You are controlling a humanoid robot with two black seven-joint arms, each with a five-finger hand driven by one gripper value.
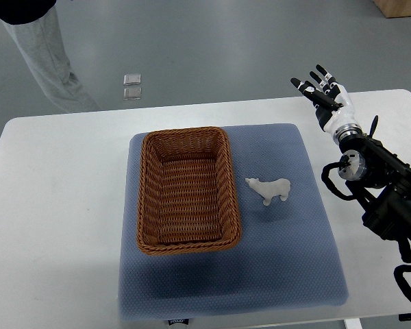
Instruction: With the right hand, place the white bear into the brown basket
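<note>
A small white bear (270, 190) lies on the blue-grey mat (288, 260), just right of the brown wicker basket (149, 199). Nothing lies inside the basket. My right hand (320, 88) is raised near the table's far right edge, well beyond and to the right of the bear, fingers spread and holding nothing. Its black forearm runs down the right edge of the view. My left arm does not show.
The mat covers the middle of a white table (55, 205). A person's grey trouser leg (51, 62) stands on the floor beyond the far left corner. Two small square floor plates (131, 87) lie behind the table.
</note>
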